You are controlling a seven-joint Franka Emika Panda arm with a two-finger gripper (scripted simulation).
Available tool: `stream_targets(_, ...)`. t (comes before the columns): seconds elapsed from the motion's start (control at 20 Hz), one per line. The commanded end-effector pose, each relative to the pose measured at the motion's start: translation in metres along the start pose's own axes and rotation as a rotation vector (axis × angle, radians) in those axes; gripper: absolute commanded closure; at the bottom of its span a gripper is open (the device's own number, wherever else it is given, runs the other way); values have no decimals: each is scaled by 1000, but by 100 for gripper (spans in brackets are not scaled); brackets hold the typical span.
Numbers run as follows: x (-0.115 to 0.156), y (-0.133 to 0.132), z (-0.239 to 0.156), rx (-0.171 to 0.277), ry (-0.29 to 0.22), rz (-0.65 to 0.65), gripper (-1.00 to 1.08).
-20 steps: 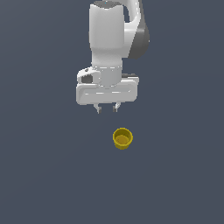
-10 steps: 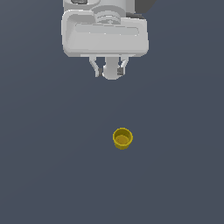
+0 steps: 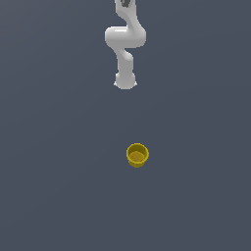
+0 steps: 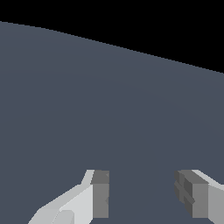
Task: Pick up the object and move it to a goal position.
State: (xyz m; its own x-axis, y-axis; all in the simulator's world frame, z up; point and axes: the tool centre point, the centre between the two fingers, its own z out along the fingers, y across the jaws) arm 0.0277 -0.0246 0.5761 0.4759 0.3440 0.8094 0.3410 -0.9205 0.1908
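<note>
- The yellow cup (image 3: 137, 155) is sitting upright on the grey table (image 3: 59, 186), ochre inside showing, nothing in it.
- The tool (image 4: 142, 194) is hanging wide open, gripping nothing, with only bare table beneath.

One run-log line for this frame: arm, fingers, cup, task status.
arm: away from cup | gripper: fingers apart, nothing between | yellow cup: upright on the floor, untouched | status: not grasped

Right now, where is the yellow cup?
In the exterior view the yellow cup stands upright on the grey floor, slightly right of centre, well below the arm. The wrist view does not show it.
</note>
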Motion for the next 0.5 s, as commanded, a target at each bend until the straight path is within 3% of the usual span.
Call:
stream_targets(0.0,13,13,-21,-3,79,-8,-20)
stream_targets(0.45,20,68,-67,-12,308,14,-20)
